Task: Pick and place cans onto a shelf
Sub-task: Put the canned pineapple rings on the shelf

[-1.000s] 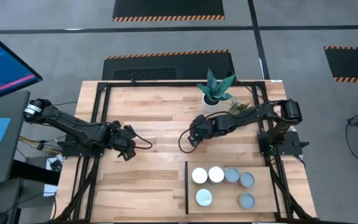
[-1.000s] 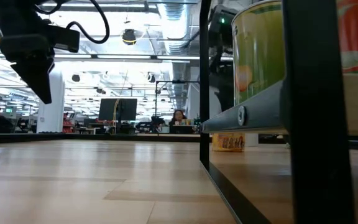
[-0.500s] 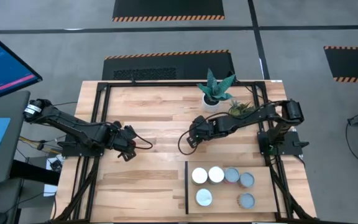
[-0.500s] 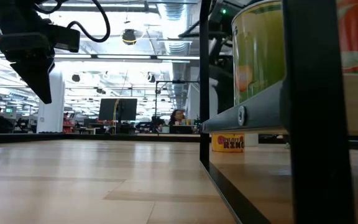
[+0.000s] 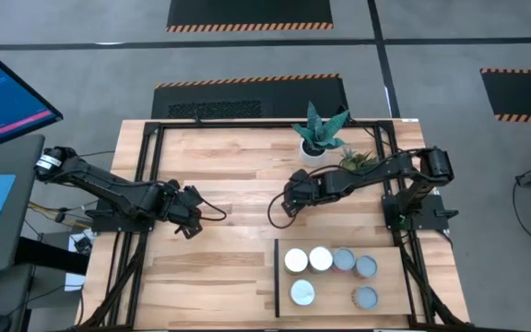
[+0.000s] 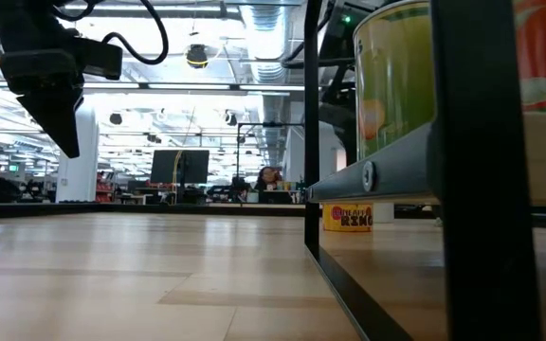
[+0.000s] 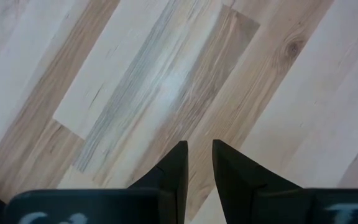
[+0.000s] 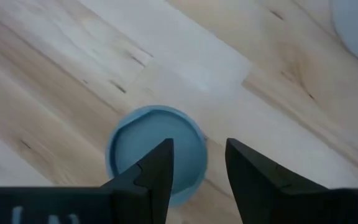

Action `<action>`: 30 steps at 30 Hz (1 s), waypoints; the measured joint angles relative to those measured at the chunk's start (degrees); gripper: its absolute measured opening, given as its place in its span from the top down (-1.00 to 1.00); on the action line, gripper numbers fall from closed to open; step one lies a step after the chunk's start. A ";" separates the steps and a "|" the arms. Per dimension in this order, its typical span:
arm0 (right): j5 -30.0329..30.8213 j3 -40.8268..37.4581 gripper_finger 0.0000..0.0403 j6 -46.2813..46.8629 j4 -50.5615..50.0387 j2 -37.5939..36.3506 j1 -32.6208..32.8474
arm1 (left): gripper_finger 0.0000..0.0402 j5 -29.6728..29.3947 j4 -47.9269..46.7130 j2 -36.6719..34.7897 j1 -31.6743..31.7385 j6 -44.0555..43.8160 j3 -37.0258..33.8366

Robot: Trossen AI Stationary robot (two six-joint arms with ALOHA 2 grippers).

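A blue-topped can (image 8: 156, 151) with a yellow and red label (image 6: 347, 217) stands upright on the tabletop, just beyond the shelf (image 5: 390, 284). My right gripper (image 5: 287, 205) hovers over it, open a little; in the right wrist view (image 8: 199, 163) one finger overlaps the can's top, off centre. Several cans (image 5: 320, 259) stand on the shelf, and two of them loom close in the low view (image 6: 391, 85). My left gripper (image 5: 190, 221) hangs above bare wood at mid-left, with a narrow gap between its fingers (image 7: 199, 163).
A white plant pot (image 5: 313, 152) with a green plant stands at the far side, close behind the right arm. The shelf's black strip (image 5: 277, 277) faces the table's middle. Black frame rails (image 5: 146, 175) run along the table's edges. Bare wood (image 5: 229, 267) lies between the left gripper and the near edge.
My right gripper has drifted slightly toward the table's right edge above the can. The can stays on the table; its label shows more plainly in the low view.
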 joint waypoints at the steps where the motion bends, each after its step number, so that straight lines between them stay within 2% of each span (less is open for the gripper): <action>1: 0.12 0.00 0.16 -0.02 -0.35 0.00 0.01 | 0.69 0.00 0.04 0.00 0.00 -0.02 0.00; 12: -0.41 -0.01 0.18 -0.04 -0.88 0.00 0.80 | 0.69 -0.05 1.22 0.00 0.00 0.56 0.02; 20: -0.45 -2.72 0.19 0.39 -0.18 0.02 0.72 | 0.69 -0.14 1.28 0.02 0.00 0.90 0.02; 30: -3.19 -4.76 0.21 0.57 3.37 0.02 0.78 | 0.69 -0.15 1.38 0.02 0.00 0.92 0.02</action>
